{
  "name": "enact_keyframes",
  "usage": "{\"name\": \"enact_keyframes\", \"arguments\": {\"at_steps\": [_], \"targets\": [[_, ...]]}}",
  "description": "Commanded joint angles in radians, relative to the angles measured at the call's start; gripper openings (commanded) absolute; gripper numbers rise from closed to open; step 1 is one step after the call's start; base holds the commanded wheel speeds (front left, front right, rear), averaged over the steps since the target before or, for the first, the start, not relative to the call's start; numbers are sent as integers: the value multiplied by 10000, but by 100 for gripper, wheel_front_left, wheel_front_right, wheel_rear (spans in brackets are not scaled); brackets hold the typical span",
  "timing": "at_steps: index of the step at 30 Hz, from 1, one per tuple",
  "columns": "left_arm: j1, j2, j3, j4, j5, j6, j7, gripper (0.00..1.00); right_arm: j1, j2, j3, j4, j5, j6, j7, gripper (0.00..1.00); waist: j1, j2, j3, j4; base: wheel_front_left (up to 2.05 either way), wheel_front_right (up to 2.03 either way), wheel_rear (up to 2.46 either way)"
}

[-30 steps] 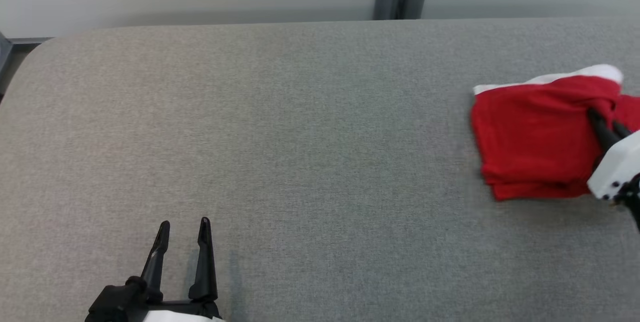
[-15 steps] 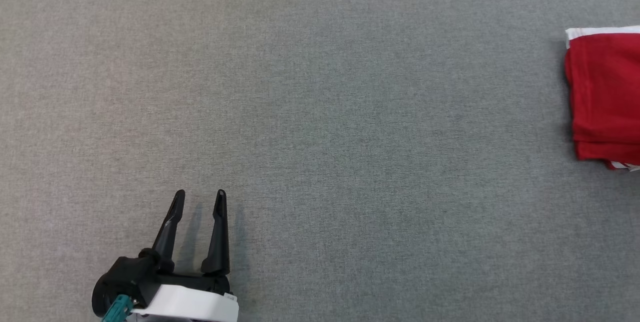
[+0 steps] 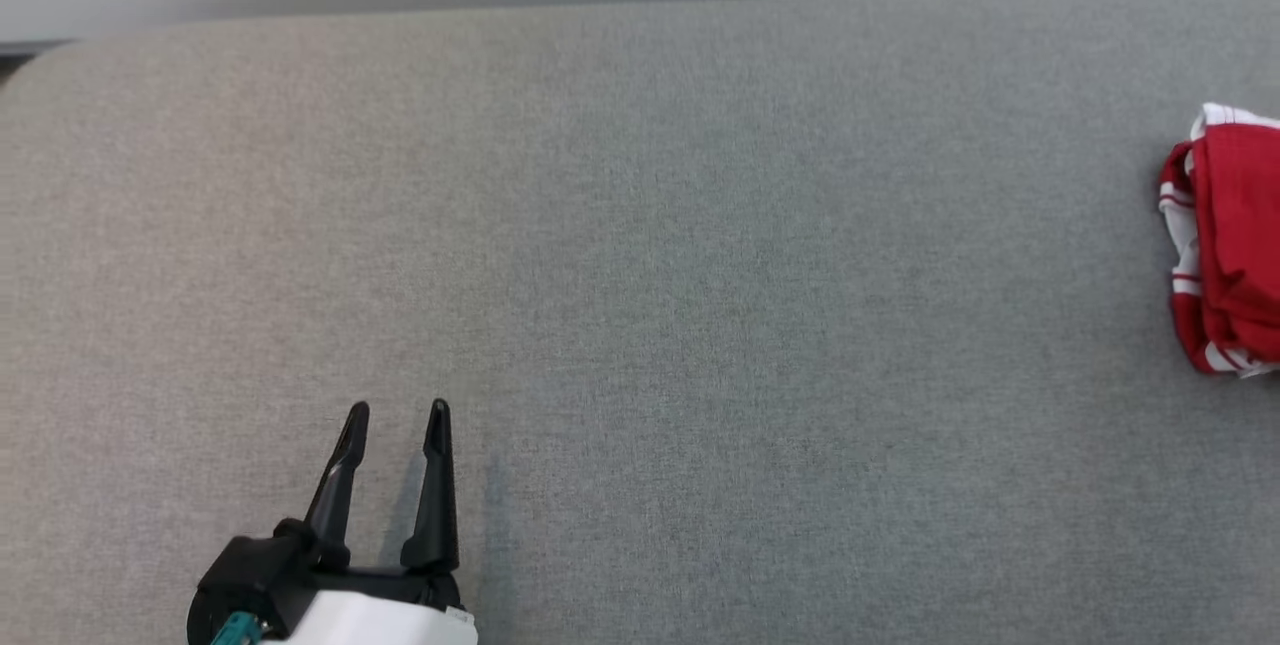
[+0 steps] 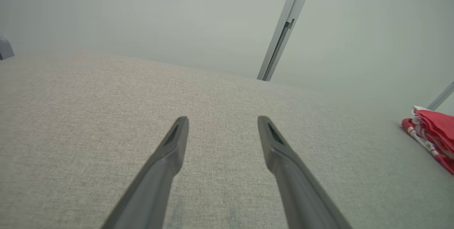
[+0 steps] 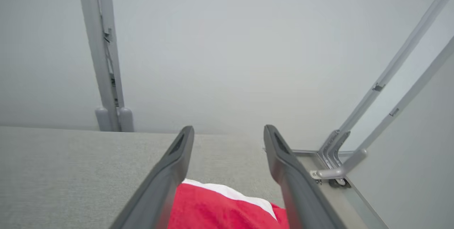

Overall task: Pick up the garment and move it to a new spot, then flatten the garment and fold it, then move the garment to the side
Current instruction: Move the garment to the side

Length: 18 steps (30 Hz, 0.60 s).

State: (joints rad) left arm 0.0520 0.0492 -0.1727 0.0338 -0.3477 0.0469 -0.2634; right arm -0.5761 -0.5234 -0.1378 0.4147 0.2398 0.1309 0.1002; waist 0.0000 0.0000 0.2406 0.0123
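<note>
Garment (image 3: 1225, 235) (red, white-trimmed) lies folded on the grey table (image 3: 640, 225).

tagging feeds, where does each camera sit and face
Head view: on the head, looking down at the grey fabric-covered table; open left claw lower left.
Left wrist view: on that arm, looking along the left claw across the table.
Right wrist view: on that arm, looking along the open right claw over the red, white-trimmed cloth garment.
Shared: all three show garment and table.

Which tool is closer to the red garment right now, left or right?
Right. The right tool hangs open directly over the garment; the left tool is far off to its left across the table.
</note>
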Motion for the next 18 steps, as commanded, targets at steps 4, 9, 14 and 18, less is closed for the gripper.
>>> {"name": "enact_keyframes", "arguments": {"at_steps": [4,9,14,18], "targets": [[554,37,244,-96,-142,178,-10,100,1693,907,298,-1365,6,-3,-1437,100,0,0,-1174,70,0,0,0],[1244,37,645,-57,-197,296,-12,100,4037,2307,1047,-2598,-65,-3,-2795,100,0,0,-2128,52,0,0,0],[1567,29,951,76,0,339,-12,100,5932,3449,1337,-2565,-765,-1,-3525,100,0,0,-2593,225,0,0,0],[1580,27,1073,269,55,236,-10,100,6635,4142,1057,-2803,-1797,-4,-3675,100,0,0,-2736,293,0,0,0]]}}
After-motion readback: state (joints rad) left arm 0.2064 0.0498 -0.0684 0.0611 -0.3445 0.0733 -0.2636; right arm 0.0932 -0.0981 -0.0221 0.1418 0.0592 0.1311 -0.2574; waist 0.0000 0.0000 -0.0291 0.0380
